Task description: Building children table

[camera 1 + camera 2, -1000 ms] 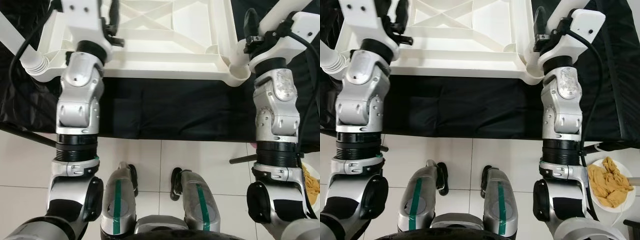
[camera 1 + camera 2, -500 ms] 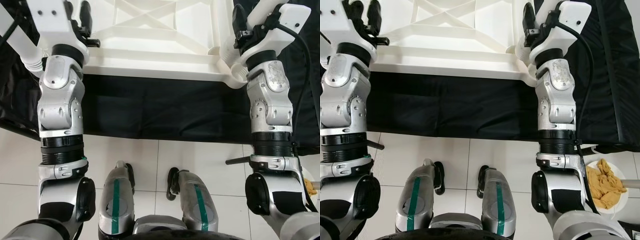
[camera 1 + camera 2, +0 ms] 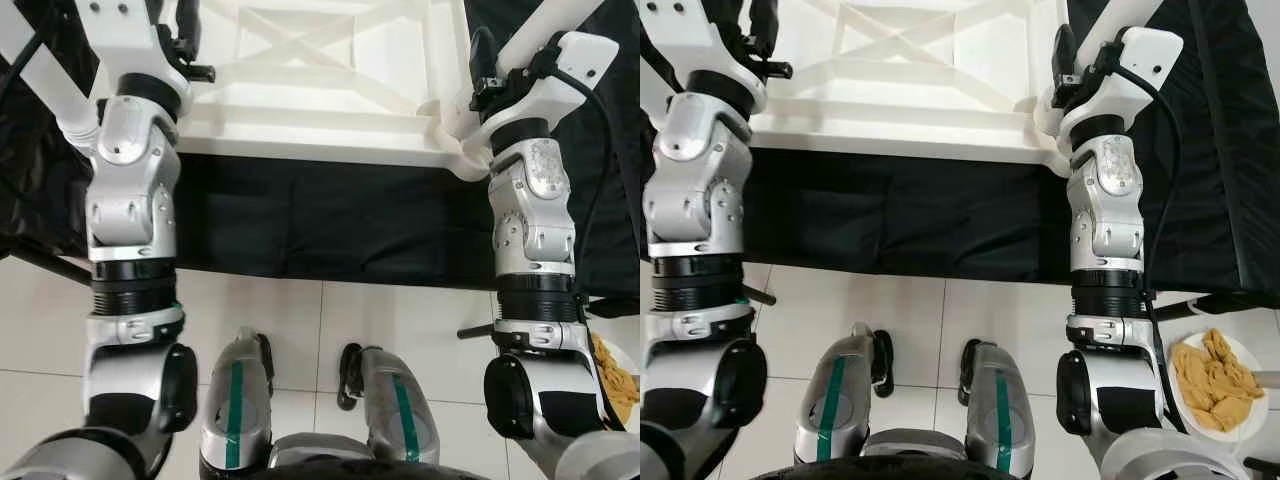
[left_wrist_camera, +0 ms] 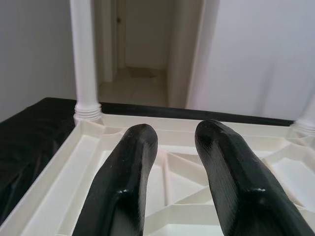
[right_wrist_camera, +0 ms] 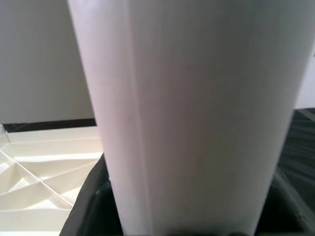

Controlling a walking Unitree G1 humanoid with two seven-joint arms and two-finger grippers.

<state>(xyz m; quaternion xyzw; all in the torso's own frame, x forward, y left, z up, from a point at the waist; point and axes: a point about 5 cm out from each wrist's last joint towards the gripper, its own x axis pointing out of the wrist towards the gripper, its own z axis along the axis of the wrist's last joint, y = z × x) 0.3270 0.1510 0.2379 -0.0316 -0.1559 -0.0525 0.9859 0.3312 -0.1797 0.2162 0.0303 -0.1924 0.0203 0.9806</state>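
Right tool (image 3: 1065,60) around near-corner table leg (image 5: 192,118)

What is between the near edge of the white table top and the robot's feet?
In the left eye view, black cloth lies between the table top and the feet, then white floor tiles.

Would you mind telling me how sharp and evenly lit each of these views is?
Both eye views: sharp, evenly lit; the white plastic upturned tabletop is bright against the black cloth. Left wrist view: the left end effector looks fairly sharp, the background softer. Right wrist view: the white plastic table leg is blurred, too close to focus.
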